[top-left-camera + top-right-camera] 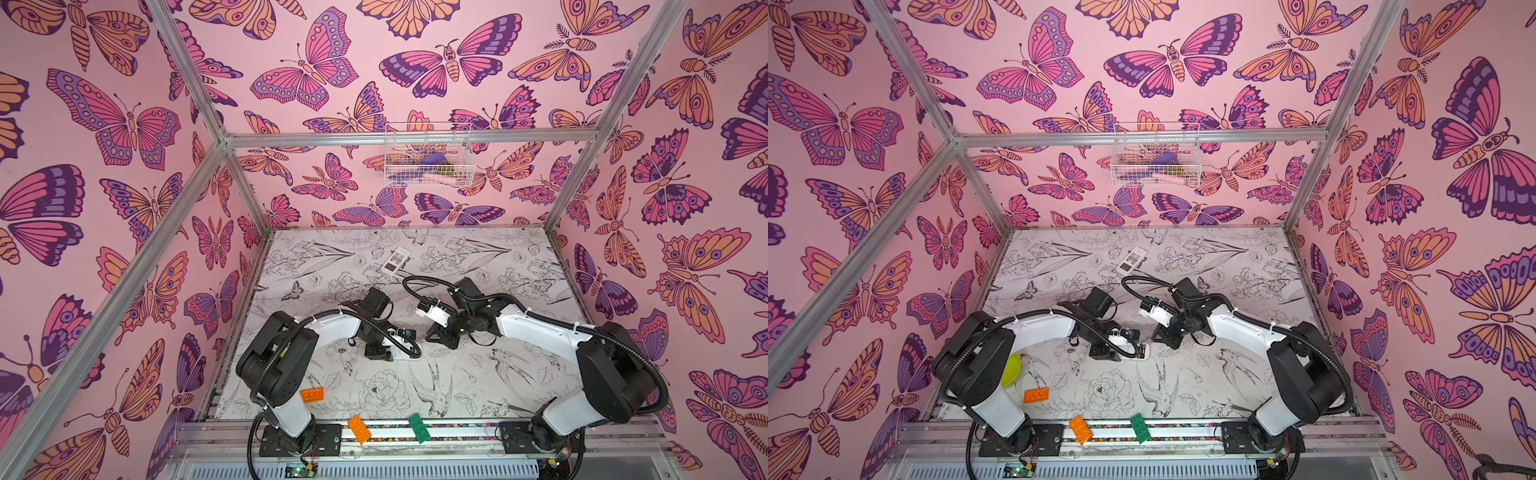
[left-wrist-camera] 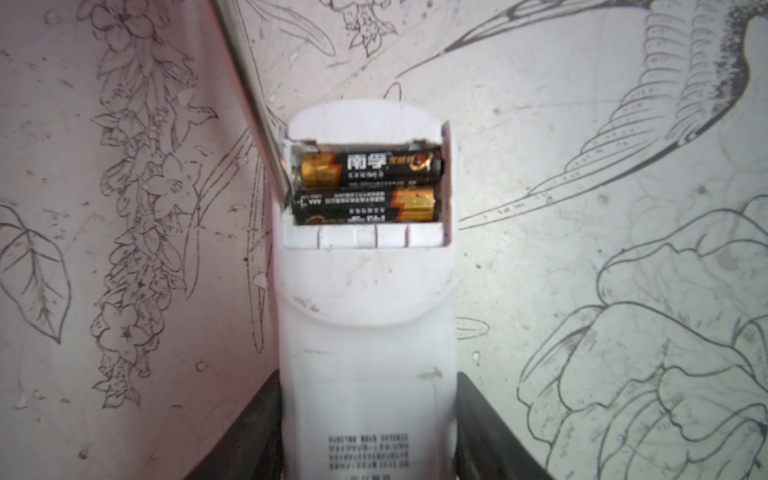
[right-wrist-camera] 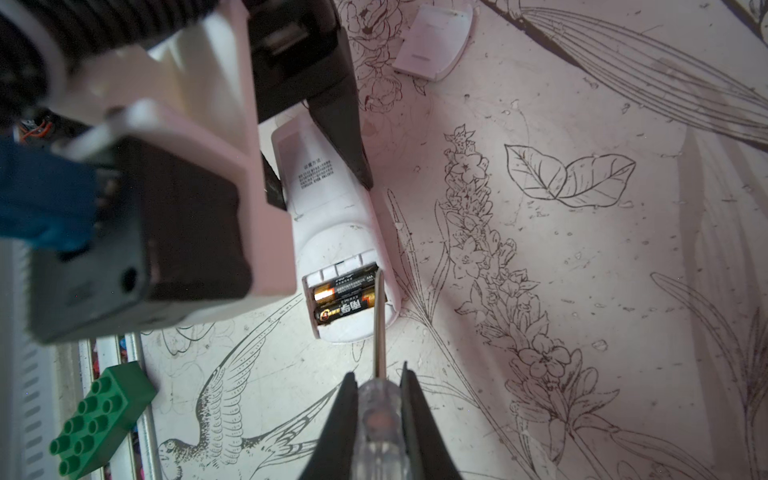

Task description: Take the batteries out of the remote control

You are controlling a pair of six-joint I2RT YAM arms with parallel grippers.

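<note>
The white remote control (image 2: 365,324) lies back-up on the table, with my left gripper (image 2: 368,415) shut on its sides. Its compartment is uncovered and holds two black-and-gold batteries (image 2: 370,168) (image 2: 365,205) side by side. My right gripper (image 3: 379,386) is shut on the clear handle of a screwdriver (image 3: 380,419). The screwdriver's thin metal shaft (image 3: 378,328) reaches into one end of the compartment, against the batteries (image 3: 345,291). In a top view both grippers meet mid-table, the left gripper (image 1: 399,353) beside the right gripper (image 1: 432,334).
The loose white battery cover (image 3: 434,41) lies on the table beyond the remote. A second white remote (image 1: 395,261) rests near the back. Orange bricks (image 1: 311,394) (image 1: 358,430) and a green brick (image 1: 419,428) sit by the front rail. A wire basket (image 1: 428,156) hangs on the back wall.
</note>
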